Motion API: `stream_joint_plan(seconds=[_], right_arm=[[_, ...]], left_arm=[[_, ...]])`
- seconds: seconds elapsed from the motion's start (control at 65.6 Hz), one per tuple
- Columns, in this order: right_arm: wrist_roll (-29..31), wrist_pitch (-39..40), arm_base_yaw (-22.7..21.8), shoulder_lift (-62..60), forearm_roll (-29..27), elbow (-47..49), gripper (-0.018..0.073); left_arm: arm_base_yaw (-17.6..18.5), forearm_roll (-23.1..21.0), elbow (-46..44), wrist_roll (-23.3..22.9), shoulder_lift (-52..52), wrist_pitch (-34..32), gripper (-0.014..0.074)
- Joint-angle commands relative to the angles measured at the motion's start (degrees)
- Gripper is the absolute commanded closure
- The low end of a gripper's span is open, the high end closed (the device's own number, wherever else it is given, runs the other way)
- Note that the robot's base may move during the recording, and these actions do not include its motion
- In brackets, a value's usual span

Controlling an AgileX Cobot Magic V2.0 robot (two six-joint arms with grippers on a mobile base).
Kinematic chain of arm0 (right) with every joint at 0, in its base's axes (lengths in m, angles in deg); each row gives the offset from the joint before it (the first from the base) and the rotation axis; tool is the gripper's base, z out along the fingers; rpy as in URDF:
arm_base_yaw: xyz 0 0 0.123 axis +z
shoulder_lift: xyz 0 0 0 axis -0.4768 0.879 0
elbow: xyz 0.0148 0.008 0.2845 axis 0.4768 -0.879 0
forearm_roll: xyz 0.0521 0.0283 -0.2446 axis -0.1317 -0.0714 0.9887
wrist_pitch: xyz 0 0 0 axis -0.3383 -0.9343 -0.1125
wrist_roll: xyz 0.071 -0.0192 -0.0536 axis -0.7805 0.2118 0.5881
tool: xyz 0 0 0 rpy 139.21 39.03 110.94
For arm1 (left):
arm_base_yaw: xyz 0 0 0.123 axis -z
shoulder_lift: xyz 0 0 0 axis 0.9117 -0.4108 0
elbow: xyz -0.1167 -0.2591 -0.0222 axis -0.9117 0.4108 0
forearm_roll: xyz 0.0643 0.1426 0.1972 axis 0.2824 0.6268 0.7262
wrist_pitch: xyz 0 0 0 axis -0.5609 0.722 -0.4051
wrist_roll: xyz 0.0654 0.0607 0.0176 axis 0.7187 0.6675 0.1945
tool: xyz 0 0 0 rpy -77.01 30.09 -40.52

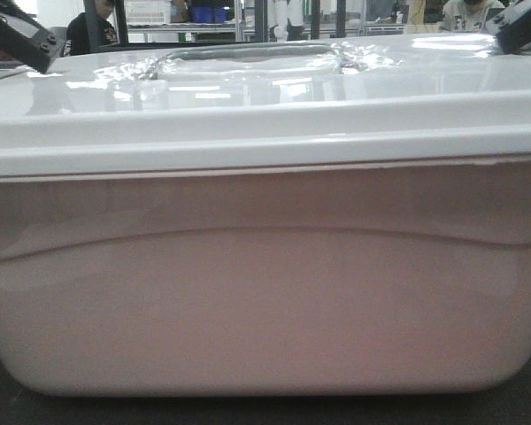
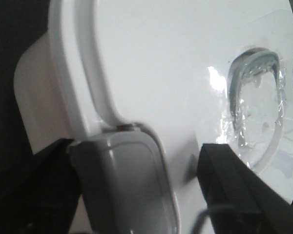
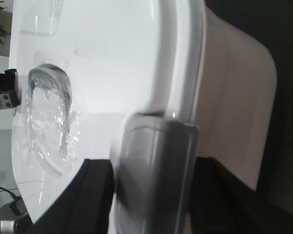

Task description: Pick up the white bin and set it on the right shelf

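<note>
The white bin (image 1: 265, 292) fills the front view: pinkish translucent tub with a glossy white lid (image 1: 274, 97) and a handle recess (image 1: 248, 57). My left gripper (image 1: 18, 35) is at the lid's left end. In the left wrist view (image 2: 136, 185) its jaws straddle the grey end latch (image 2: 127, 180). One finger lies against the tub side and the other on the lid, with a strip of lid showing beside the latch. My right gripper (image 1: 522, 25) is at the right end. In the right wrist view (image 3: 154, 195) it is clamped on the other grey latch (image 3: 154, 175). The right shelf is out of view.
Behind the bin are dark uprights (image 1: 258, 19), a rack with blue bins (image 1: 208, 13) and seated people (image 1: 93, 31). A dark surface (image 1: 0, 390) shows under the bin's corners.
</note>
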Motion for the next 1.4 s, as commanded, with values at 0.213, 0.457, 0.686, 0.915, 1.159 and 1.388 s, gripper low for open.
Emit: stream_joint_plan(seconds=[0.213,0.457,0.686,0.915,1.159,1.388], right_arm=[[0.9,-2.8,0.1,-1.6,-4.2,1.1,0.0199],[0.9,-2.7,0.1,-1.6,-4.2,1.1,0.0199],[0.9,-2.2,0.1,-1.6,-4.6,1.1,0.0199],[1.3,-2.9,0.1,-1.6,-6.6,1.1,0.0199],[1.4,-3.4,0.5,-1.6,-7.4,1.1,0.0199],[3.0,-4.4,0.5,-1.6,-10.5,1.1,0.0199]], left_arm=[[0.4,-5.7,-1.5,0.4,1.6,6.8,0.0354],[0.4,-5.4,-1.5,0.4,1.6,6.7,0.0356],[0.4,-4.6,-1.5,0.4,1.6,6.8,0.0356],[0.4,-4.7,-1.5,0.4,1.6,6.9,0.0356],[0.4,-5.7,-1.5,0.4,1.6,7.3,0.0356],[0.4,-8.7,-1.5,1.7,1.6,7.6,0.0356]])
